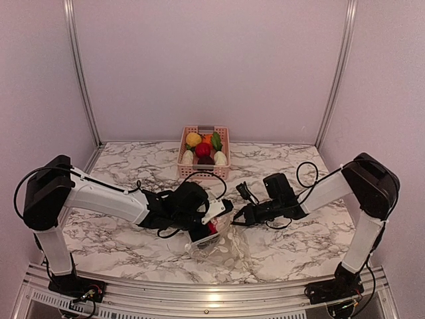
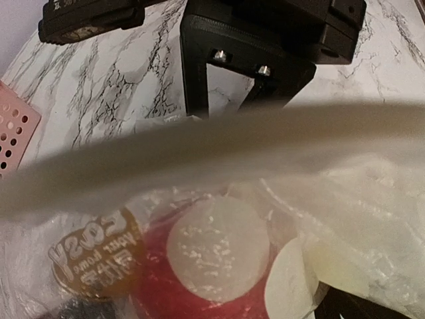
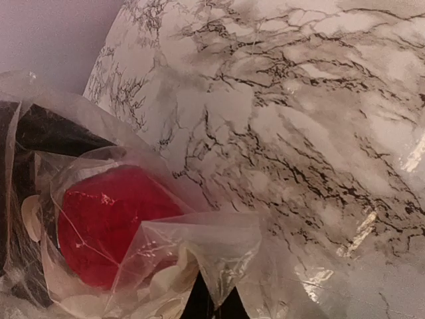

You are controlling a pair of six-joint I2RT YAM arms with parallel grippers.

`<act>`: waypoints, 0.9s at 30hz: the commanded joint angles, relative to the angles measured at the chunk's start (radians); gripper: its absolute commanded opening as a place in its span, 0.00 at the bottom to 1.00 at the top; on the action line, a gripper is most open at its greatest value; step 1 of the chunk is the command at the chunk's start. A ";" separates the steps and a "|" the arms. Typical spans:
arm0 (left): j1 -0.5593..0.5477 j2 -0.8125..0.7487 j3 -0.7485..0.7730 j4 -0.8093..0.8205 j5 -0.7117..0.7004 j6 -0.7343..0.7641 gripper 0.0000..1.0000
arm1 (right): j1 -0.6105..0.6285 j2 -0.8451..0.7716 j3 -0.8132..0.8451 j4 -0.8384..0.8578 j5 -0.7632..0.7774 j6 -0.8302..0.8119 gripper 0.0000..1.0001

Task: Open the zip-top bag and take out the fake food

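Note:
The zip-top bag (image 1: 224, 251), clear with white dots, lies crumpled on the marble table between the two arms. My left gripper (image 1: 209, 222) reaches into its mouth with its fingers apart on either side of a red piece of fake food (image 1: 212, 228). In the left wrist view the dotted bag (image 2: 358, 219) fills the lower part of the frame, the red piece (image 2: 166, 292) shows through it, and my own fingers are hidden. My right gripper (image 1: 240, 216) is shut on the bag's edge. Its wrist view shows the plastic (image 3: 199, 246) pinched at the fingertips (image 3: 214, 302), with the red piece (image 3: 106, 226) inside.
A pink slotted basket (image 1: 203, 171) stands at the back centre of the table and holds several other toy fruits and vegetables. Its corner (image 2: 13, 133) shows in the left wrist view. Metal frame posts stand at the back corners.

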 commanded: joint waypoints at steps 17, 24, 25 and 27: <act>-0.013 0.068 0.035 -0.151 0.097 0.153 0.89 | 0.051 -0.008 0.029 0.036 -0.031 0.002 0.00; -0.013 -0.065 -0.049 -0.125 0.121 0.153 0.70 | -0.034 -0.038 -0.040 0.052 -0.009 0.008 0.00; -0.013 -0.084 -0.067 -0.109 0.123 0.146 0.65 | -0.046 -0.042 -0.050 0.059 -0.009 0.011 0.00; -0.011 -0.127 -0.103 -0.068 0.127 0.131 0.57 | -0.065 -0.049 -0.063 0.063 -0.009 0.013 0.00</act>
